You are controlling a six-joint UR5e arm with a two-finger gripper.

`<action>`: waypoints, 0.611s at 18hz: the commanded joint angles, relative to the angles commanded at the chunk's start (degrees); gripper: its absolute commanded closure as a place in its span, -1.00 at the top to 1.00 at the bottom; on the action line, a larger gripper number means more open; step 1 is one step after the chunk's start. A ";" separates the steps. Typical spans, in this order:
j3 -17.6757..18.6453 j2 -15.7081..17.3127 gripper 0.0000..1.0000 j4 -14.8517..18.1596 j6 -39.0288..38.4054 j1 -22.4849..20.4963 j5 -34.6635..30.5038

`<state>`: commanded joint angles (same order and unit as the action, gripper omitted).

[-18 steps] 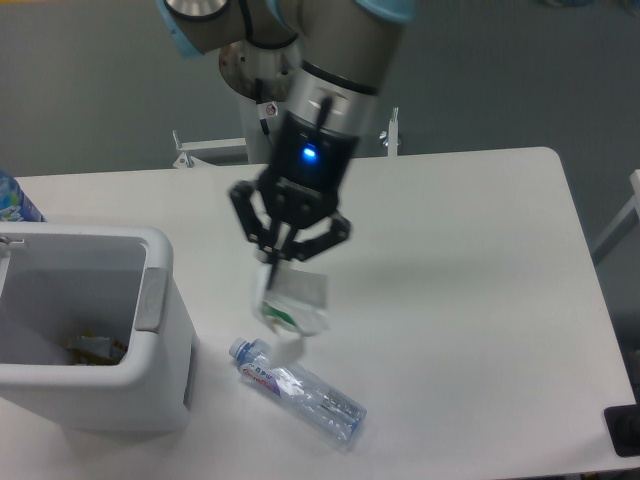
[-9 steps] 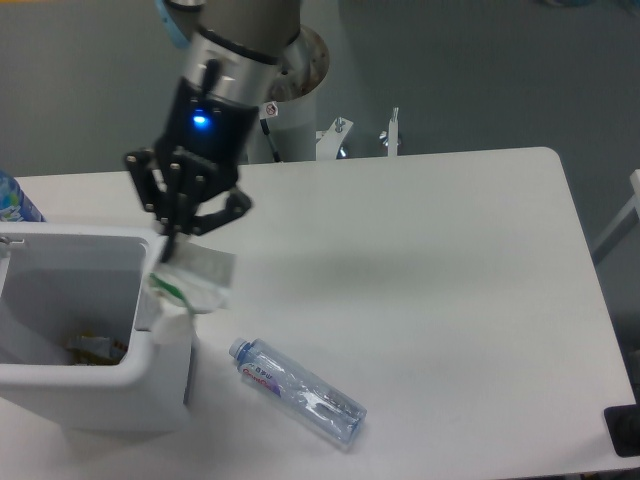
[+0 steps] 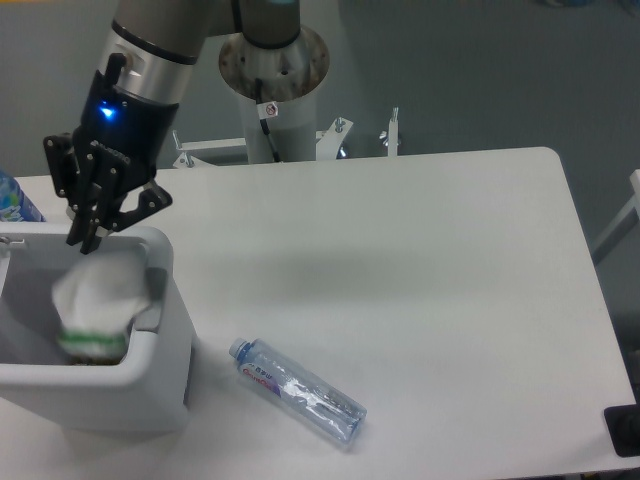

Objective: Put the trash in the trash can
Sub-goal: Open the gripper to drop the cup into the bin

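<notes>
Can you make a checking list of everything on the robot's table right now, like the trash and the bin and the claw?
Surface: white table, bare across the middle and right.
Job's things: crumpled white wrapper, blurred, inside the mouth of the white trash can; clear plastic bottle lying on the table beside the can.
Clutter: something brownish at the can's bottom, too small to tell; blue-white object at the left edge.
Grippers: gripper above the can; whether open cannot be told.
Cables: nothing seen.
Surroundings: grey wall, robot pedestal behind the table.

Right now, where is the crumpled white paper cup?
The crumpled white paper cup is blurred at the left of the camera view, inside the opening of the white trash bin, just below the gripper.
</notes>
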<state>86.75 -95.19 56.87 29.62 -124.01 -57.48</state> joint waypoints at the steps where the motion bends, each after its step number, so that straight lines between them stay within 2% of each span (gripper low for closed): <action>1: 0.00 0.00 0.91 -0.09 0.00 0.00 0.00; 4: -0.35 -0.61 0.99 0.00 -0.09 0.00 -0.61; 6: -0.70 -2.28 1.00 -0.44 -0.18 -0.70 -1.58; 11: -0.44 -8.16 1.00 -1.23 -0.70 -10.88 -1.84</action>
<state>86.31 -103.34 55.64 28.92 -134.90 -59.33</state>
